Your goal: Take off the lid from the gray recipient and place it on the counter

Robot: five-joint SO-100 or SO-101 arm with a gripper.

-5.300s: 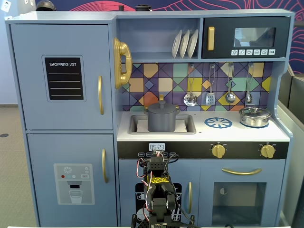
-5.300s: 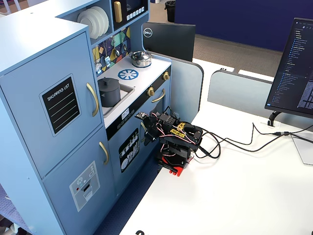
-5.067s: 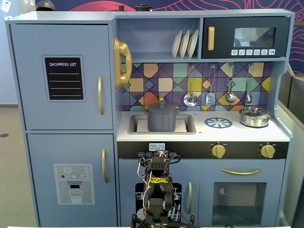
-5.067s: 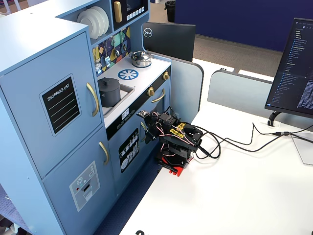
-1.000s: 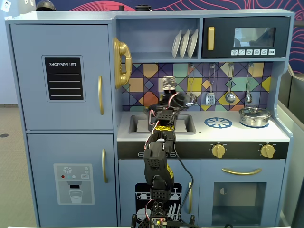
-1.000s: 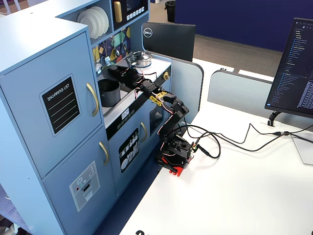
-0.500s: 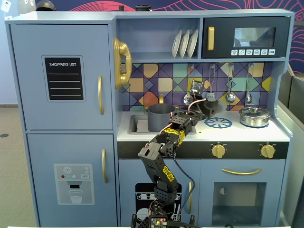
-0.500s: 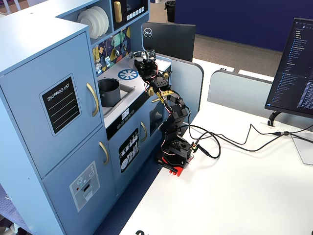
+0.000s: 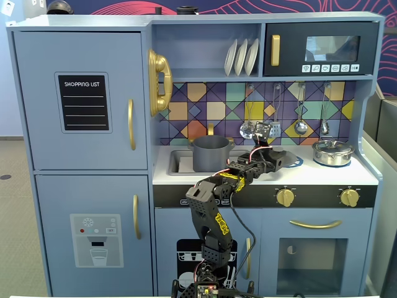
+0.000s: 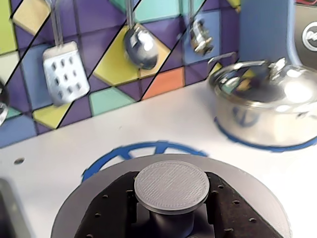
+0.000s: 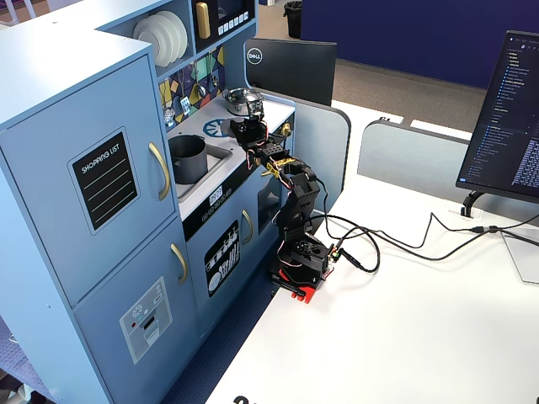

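Observation:
My gripper [image 10: 171, 201] is shut on the knob [image 10: 171, 186] of the dark-gray lid [image 10: 242, 181], with black fingers [image 10: 111, 208] on both sides of it. The lid sits low over the printed blue burner circle [image 10: 143, 148] on the white counter [image 10: 148, 119]; I cannot tell whether it touches. In a fixed view the gripper [image 9: 280, 158] is right of the gray pot [image 9: 211, 153], which stands open in the sink. In the other fixed view the pot [image 11: 189, 158] is left of the gripper [image 11: 247, 130].
A shiny steel pot with its own lid [image 10: 267, 104] stands on the counter to the right, also in both fixed views [image 9: 333, 152] [image 11: 242, 101]. Utensils [image 10: 64, 69] hang on the tiled back wall. The sink edge [image 10: 7, 208] lies at the left.

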